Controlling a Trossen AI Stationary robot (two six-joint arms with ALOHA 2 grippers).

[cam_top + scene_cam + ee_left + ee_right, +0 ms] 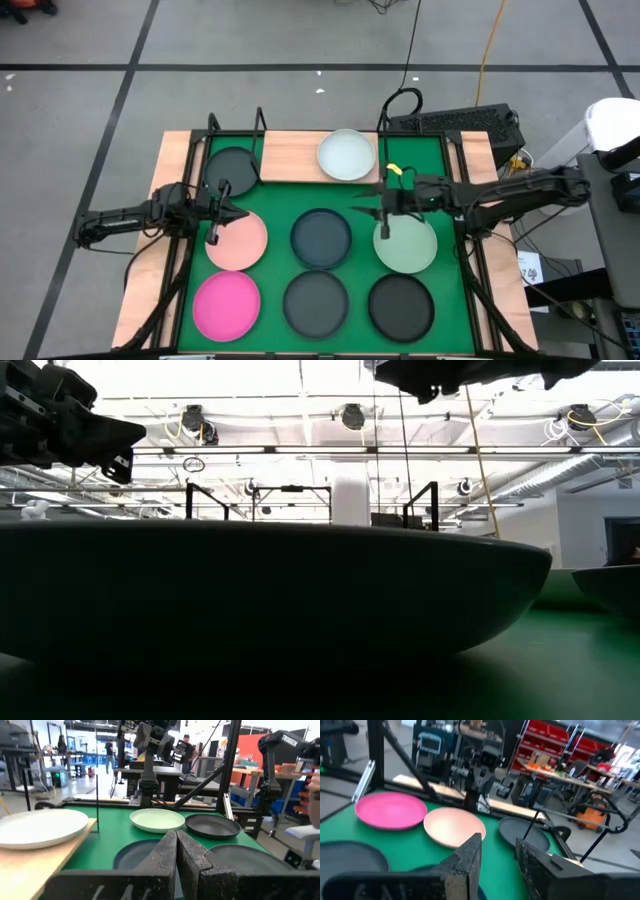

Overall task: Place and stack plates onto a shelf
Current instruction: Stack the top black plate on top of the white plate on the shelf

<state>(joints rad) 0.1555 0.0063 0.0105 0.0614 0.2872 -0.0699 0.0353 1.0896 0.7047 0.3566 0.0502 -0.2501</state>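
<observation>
— Left gripper (222, 212), what have you got?

— I have its fingers pressed together on nothing, hovering over the far rim of the pale pink plate (237, 241). Just beyond it a dark plate (231, 167) lies on the mat; the hot pink plate (227, 305) is on the near side, on the green mat (280, 200).

— And the right gripper (368, 207)?

— I see its fingers slightly parted, gripping nothing, above the mat. The pale green plate (405, 245) sits just beside it on its own arm's side, the white plate (346, 155) beyond it on the shelf. Toward the left gripper lies the centre dark plate (321, 238); two more dark plates (316, 302) (401, 305) sit in the near row.
</observation>
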